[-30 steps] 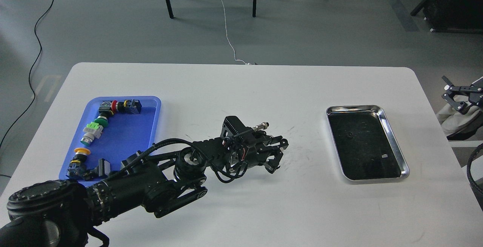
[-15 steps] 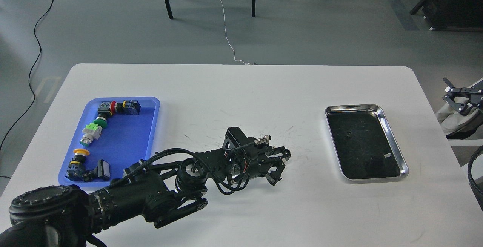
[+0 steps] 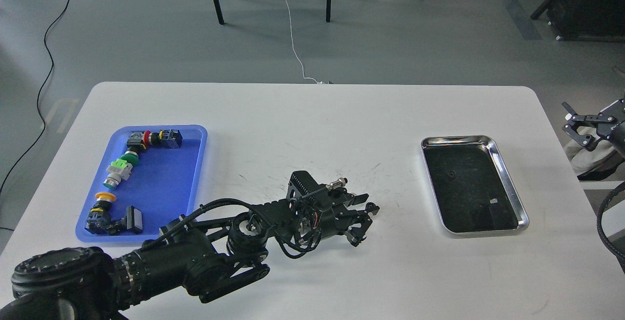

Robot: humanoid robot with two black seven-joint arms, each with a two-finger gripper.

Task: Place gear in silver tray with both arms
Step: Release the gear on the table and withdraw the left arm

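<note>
Silver tray point(image 3: 512, 198): on the right part of the white counter point(image 3: 312, 129), long side running away from the viewer; dark bottom, with a few small specks too small to identify.

Left gripper point(image 3: 365, 223): low over the counter's middle, well apart from the tray and to its left. Fingers point(image 3: 367, 207) spread apart, tips pointing toward the tray. Whether anything is held at their tips cannot be made out (dark parts against dark parts, so hard to read). A small metal plug point(image 3: 338, 183) sits on top of the wrist.

Right gripper point(image 3: 578, 127): beyond the counter's right edge, arm cut off by the frame. Fingers apart, holding nothing, near the tray's far right corner but off the counter.

Gear: cannot be told anywhere in the head view.

Blue tray point(image 3: 195, 163): at the counter's left, holding push buttons point(image 3: 119, 171) in red, green and yellow; its near edge partly hidden behind the left arm.
</note>
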